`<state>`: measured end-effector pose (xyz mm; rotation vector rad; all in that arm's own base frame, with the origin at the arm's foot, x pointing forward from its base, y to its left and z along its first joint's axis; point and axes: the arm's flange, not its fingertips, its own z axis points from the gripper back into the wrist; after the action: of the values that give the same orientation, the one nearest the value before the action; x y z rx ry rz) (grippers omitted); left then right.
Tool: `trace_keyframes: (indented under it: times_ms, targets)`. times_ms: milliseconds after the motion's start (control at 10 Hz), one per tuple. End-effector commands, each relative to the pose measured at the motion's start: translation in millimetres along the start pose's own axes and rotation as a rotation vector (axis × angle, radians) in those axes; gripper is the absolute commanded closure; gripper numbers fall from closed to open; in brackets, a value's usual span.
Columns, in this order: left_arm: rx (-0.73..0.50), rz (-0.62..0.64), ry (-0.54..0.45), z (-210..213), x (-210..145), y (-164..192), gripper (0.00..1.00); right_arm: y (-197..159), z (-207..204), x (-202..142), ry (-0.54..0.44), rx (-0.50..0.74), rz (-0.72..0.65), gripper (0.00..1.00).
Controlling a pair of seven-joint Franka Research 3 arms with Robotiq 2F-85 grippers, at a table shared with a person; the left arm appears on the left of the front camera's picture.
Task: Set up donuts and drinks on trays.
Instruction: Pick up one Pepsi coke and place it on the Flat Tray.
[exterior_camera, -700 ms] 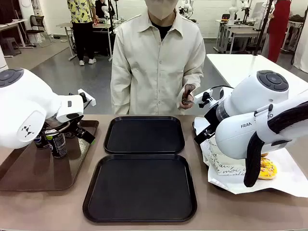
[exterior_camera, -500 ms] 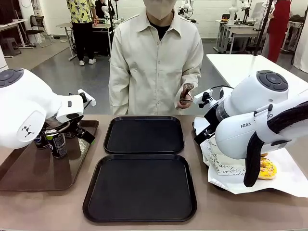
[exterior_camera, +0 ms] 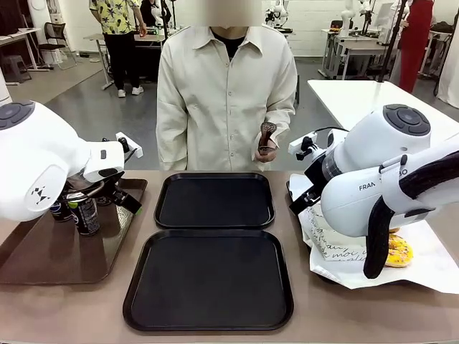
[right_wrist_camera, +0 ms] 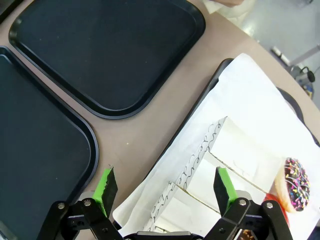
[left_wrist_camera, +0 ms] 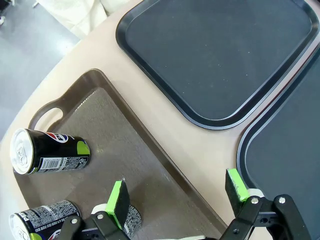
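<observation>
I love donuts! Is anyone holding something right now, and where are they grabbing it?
The person's hand holds a brown donut by its lower edge. The left gripper and right gripper are both open, holding nothing.

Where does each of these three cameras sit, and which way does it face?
Front view: between the arms, facing across the black trays to the person; left arm and right arm show.
Left wrist view: on that wrist, looking down at the brown tray and cans; open jaws below.
Right wrist view: on that wrist, looking down at white paper and boxes; open jaws below.
Shared: both wrist views catch the black trays.
</observation>
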<state>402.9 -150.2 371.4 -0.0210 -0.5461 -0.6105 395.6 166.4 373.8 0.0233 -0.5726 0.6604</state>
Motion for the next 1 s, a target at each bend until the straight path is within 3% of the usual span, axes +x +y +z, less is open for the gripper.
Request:
trace_keyframes:
  times_ms: [0, 700, 900]
  targets:
    - [0.000, 0.001, 0.000, 0, 0, 0, 0.00, 0, 0, 0, 0.000, 0.000, 0.000, 0.00]
    - [0.000, 0.000, 0.000, 0, 0, 0, 0.00, 0, 0, 0, 0.000, 0.000, 0.000, 0.00]
    - [0.077, -0.053, 0.112, 43, -30, -20, 0.00, 11, 38, -33, 0.129, -0.021, -0.034, 0.00]
